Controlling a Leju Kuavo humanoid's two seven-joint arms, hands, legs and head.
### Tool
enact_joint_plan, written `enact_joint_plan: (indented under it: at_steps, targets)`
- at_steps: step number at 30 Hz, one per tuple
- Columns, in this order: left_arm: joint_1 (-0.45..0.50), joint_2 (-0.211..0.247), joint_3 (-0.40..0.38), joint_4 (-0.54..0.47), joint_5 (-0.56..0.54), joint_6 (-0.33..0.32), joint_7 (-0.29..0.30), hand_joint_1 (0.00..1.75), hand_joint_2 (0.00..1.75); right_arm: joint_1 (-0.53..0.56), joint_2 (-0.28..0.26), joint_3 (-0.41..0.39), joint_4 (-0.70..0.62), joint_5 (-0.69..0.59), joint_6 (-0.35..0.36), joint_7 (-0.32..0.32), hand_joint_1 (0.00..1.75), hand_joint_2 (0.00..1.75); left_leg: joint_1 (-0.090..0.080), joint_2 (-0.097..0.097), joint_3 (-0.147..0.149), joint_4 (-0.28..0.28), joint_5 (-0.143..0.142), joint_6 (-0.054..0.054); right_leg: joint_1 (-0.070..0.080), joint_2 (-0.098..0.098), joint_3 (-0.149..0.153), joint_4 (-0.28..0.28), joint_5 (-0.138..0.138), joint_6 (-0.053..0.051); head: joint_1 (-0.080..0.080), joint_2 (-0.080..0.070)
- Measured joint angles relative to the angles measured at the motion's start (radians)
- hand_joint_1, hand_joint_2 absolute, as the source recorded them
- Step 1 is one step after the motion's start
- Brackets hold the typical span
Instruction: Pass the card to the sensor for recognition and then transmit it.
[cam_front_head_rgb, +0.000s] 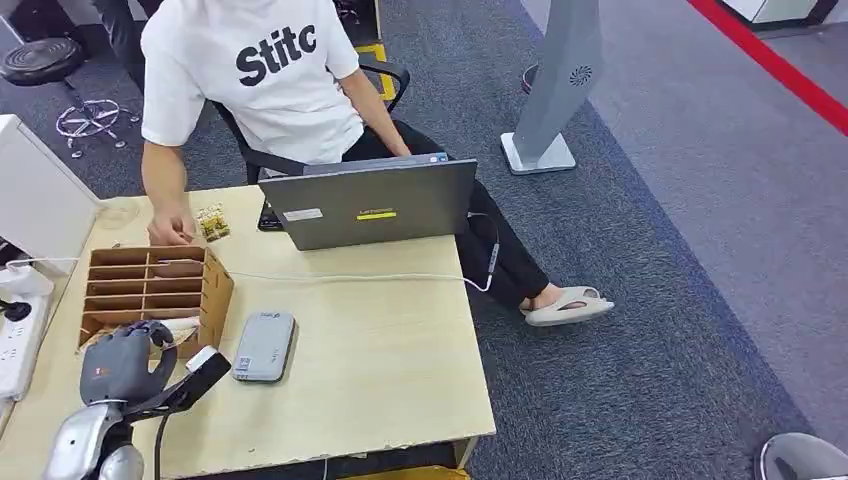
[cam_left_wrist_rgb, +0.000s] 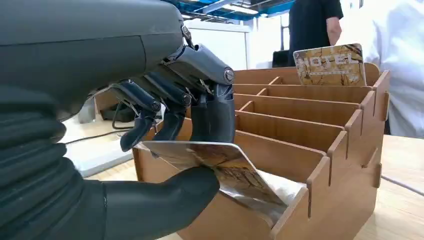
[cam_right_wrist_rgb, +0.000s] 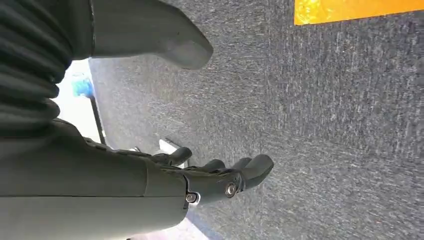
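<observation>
Grey carpet surrounds a light wooden table. At its near left edge the left hand reaches into the nearest slot of a wooden card rack. The left wrist view shows what the head view cannot: the card pinched between thumb and fingers, its far end still down in the slot. So the pick-up seems to be in hand; next the card must lift clear and travel right to the grey sensor lying just beside the rack. The right hand hangs over the carpet, fingers loosely apart, holding nothing. Farther off, a person's hand rests at the rack's far end, beside a laptop; another card stands in the farthest slot.
</observation>
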Motion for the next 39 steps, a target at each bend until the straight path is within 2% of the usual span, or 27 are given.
enact_joint_plan:
  at_steps: [5,9,10,16,22,32,39]
  targets:
    - [0.0,-0.003,0.007,0.0,-0.018,0.015,-0.002,1.5,1.75,0.0,0.0,0.0,0.0,0.0,0.001,-0.004,0.0,1.75,0.0,0.0,0.0,0.0,0.0,0.0,0.0,0.0,0.0,0.0,0.0,0.0,0.0,0.0]
    - [0.0,-0.005,0.009,0.0,-0.035,0.035,-0.002,1.64,1.75,0.0,0.0,0.0,0.0,0.002,0.001,0.0,0.0,1.75,0.0,0.0,0.0,0.0,0.0,0.0,0.0,0.0,0.0,0.0,0.0,0.0,0.0,0.0]
    - [0.0,-0.005,0.01,-0.002,-0.039,0.042,-0.002,1.75,1.75,0.0,0.0,0.0,0.0,0.003,0.0,0.0,0.0,1.75,0.0,0.0,0.0,0.0,0.0,0.0,0.0,0.0,0.0,0.0,0.0,0.0,0.0,0.0]
    - [-0.002,0.002,0.038,-0.049,-0.059,0.131,0.003,1.75,1.75,0.0,0.0,0.0,0.0,0.006,-0.002,0.002,0.0,1.75,0.0,0.0,0.0,0.0,0.0,0.0,0.0,0.0,0.0,0.0,0.0,0.0,0.0,0.0]
    - [-0.02,0.016,0.078,-0.132,-0.055,0.185,-0.01,1.75,1.75,0.0,0.0,0.001,0.0,0.014,-0.003,0.002,0.0,1.75,0.0,0.0,0.0,0.0,0.0,0.0,0.0,0.0,0.0,0.0,0.0,0.0,0.0,0.0]
    - [-0.122,0.073,0.092,-0.196,-0.198,0.214,0.015,1.75,1.75,0.0,0.0,0.014,0.0,0.025,-0.006,-0.003,0.0,1.75,0.0,0.0,0.0,0.0,0.001,0.0,0.0,0.0,0.0,0.0,0.0,0.0,0.0,0.0]
    - [-0.217,0.097,0.092,-0.194,-0.223,0.208,0.023,1.75,1.75,0.0,0.0,0.018,0.0,0.023,0.002,0.01,0.0,1.75,0.0,0.0,0.0,0.0,0.001,0.0,0.0,0.0,0.0,0.0,0.0,0.0,0.0,0.0]
